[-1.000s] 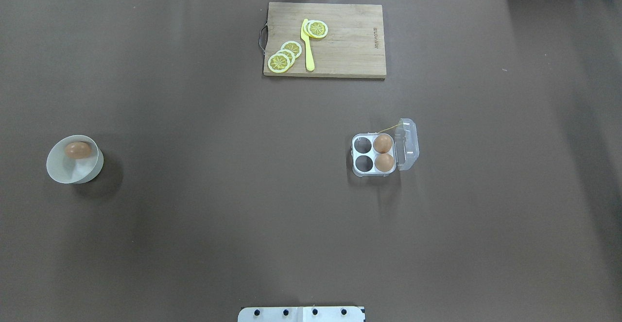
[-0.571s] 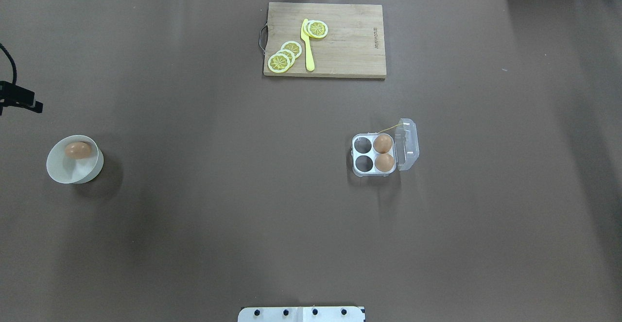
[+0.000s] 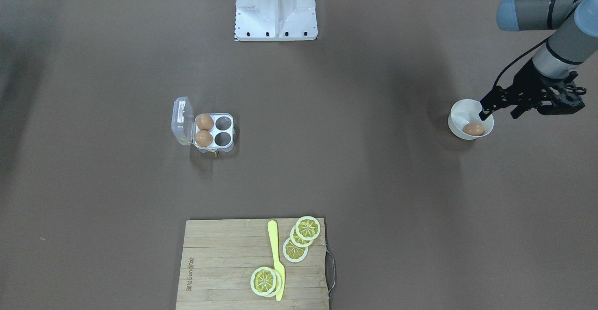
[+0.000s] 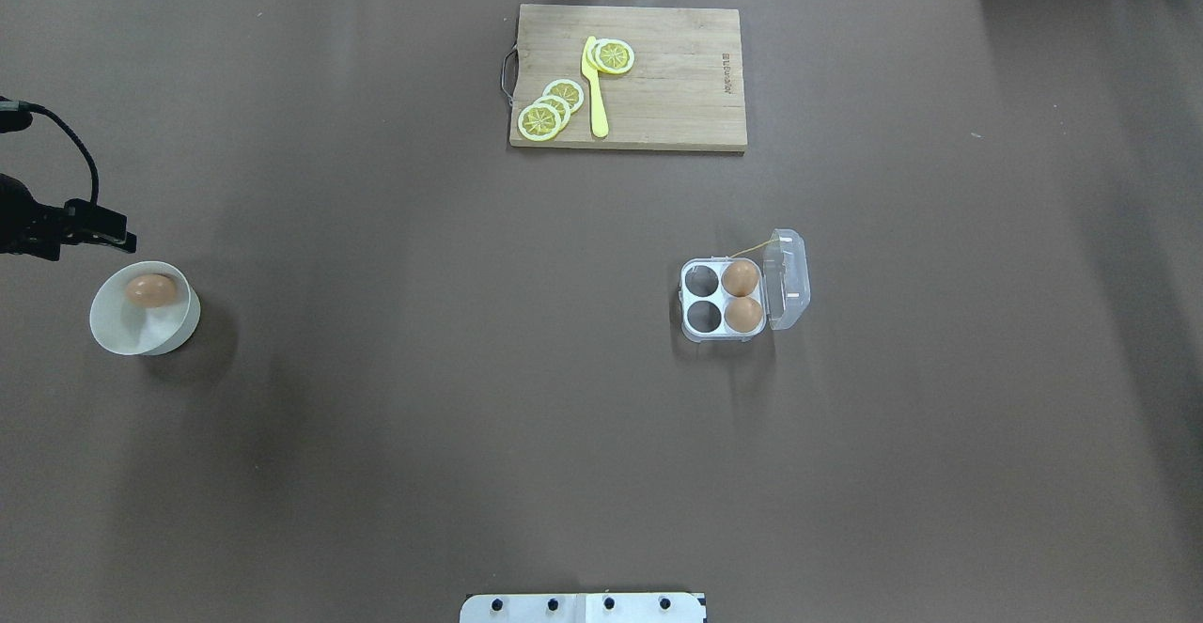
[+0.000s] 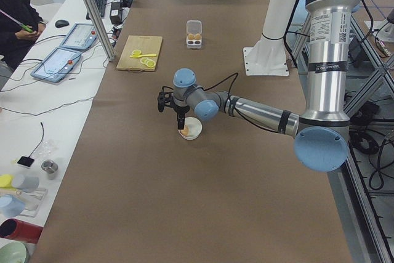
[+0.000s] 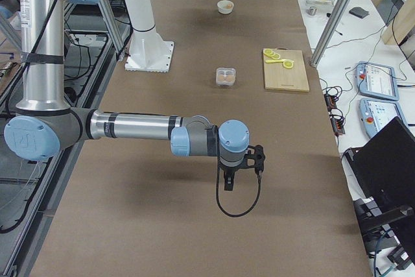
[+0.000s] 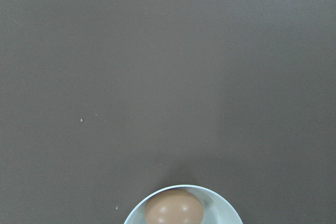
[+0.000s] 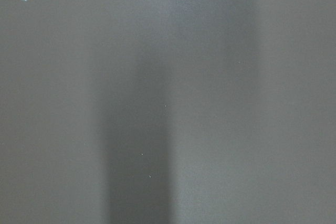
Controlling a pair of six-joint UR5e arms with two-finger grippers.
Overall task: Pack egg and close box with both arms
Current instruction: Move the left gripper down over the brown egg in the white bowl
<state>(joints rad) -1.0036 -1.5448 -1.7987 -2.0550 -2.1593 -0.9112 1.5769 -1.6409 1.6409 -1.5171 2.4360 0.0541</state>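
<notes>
Hovering left gripper just above bowl, jaws apart, empty. Egg lies inside. Probably light, smooth, brittle: pinch gently across its short axis. Box well apart, lid open, two cells free. Right gripper: idle, can't tell whether open.

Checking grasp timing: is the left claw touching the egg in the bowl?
Apart. Overhead view shows brown table between the left claw and the egg in the white bowl.

The egg lies in the white bowl at bottom edge.
</notes>
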